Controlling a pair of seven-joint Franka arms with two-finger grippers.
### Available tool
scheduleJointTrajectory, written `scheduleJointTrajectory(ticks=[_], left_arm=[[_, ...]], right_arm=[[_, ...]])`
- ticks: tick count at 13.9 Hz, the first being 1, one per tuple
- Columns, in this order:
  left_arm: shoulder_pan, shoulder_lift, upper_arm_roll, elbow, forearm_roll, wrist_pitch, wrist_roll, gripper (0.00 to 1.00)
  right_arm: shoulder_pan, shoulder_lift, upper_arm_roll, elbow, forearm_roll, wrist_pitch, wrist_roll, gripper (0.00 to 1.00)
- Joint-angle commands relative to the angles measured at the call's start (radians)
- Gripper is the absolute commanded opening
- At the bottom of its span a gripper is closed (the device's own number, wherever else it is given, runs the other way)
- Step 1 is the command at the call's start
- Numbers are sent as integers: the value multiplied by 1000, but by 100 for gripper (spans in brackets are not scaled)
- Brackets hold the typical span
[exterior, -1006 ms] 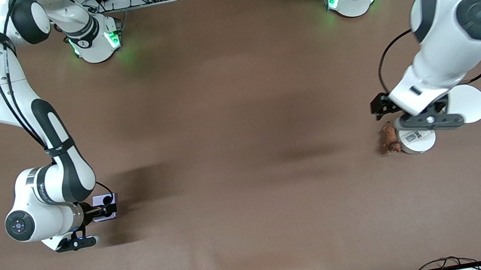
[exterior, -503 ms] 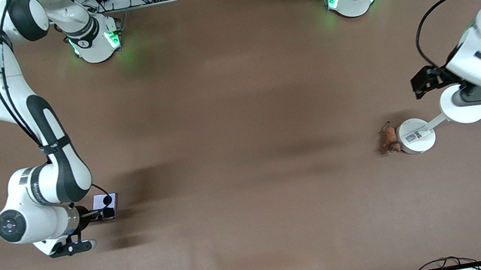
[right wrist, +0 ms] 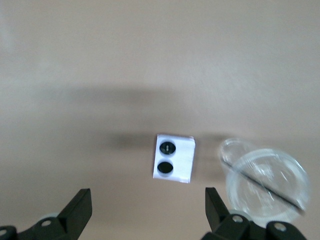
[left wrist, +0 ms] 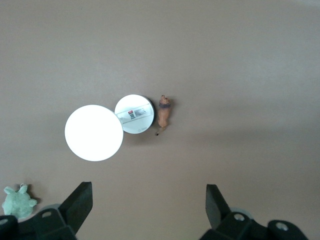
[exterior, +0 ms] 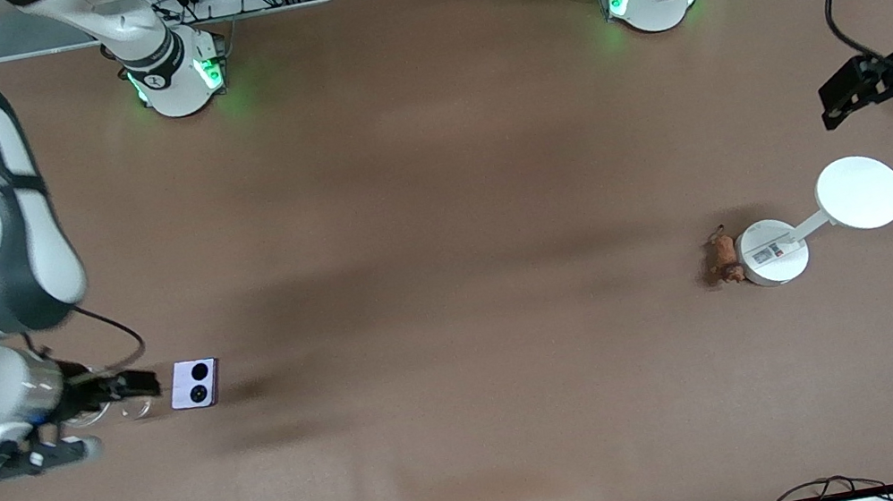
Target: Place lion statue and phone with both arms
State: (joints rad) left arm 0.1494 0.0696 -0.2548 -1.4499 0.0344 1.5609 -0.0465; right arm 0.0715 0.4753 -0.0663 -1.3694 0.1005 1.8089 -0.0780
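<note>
On the brown table (exterior: 442, 224), the small, nearly square pale lilac folded phone (exterior: 194, 383) lies flat with its two black camera circles facing up, toward the right arm's end. Held by nothing, it sits just beside a clear round plastic lid (right wrist: 265, 182), the two close but apart in the right wrist view.

The right gripper (exterior: 127, 387) hangs well up over the table by the phone, its black fingers (right wrist: 75, 212) spread wide with nothing between them.

Toward the left arm's end, the tiny elongated orange-brown lion statue (exterior: 722, 257) with a darker head lies on the table right against a small round white base with a printed label (exterior: 772, 252). A short white arm joins that base to a larger plain white disc (exterior: 860, 192), which stands a little farther from the front camera.

The left gripper (exterior: 851, 94) is up in the air over bare table near the table's end, its fingers (left wrist: 80, 204) parted wide and empty. A small green plush turtle (left wrist: 18, 201) shows at the edge of the left wrist view.
</note>
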Motion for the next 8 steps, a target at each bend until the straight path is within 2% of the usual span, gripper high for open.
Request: scheduleJointTrajectory(ticks=[1,2,3,5,7,8], left_arm=[[-46,-85,61,-73,-39,-15,28,100],[-104,-111,119,-99,-42,-19,27,100],[-134,-126,146,-109,-44,-38,27,100],[-139,-139,151,-110,-44,-70,24,100],[-151,-155,151,-119,-42,-81,11,100],[-151,-162,152,-128,-42,-84,11,100]], right_arm=[[-47,-208,11,-115,-33,-112,-11,100],[-59,-293,11,-175,-35,-144,-11,100],[-61,-385,11,-248,-41,-151,-11,100],[-70,-512,25,-333,-73,-189,3,100],[-128,-529,90,-315,-77,-291,32,100],[-134,-530,100,-306,-77,-315,49,100]])
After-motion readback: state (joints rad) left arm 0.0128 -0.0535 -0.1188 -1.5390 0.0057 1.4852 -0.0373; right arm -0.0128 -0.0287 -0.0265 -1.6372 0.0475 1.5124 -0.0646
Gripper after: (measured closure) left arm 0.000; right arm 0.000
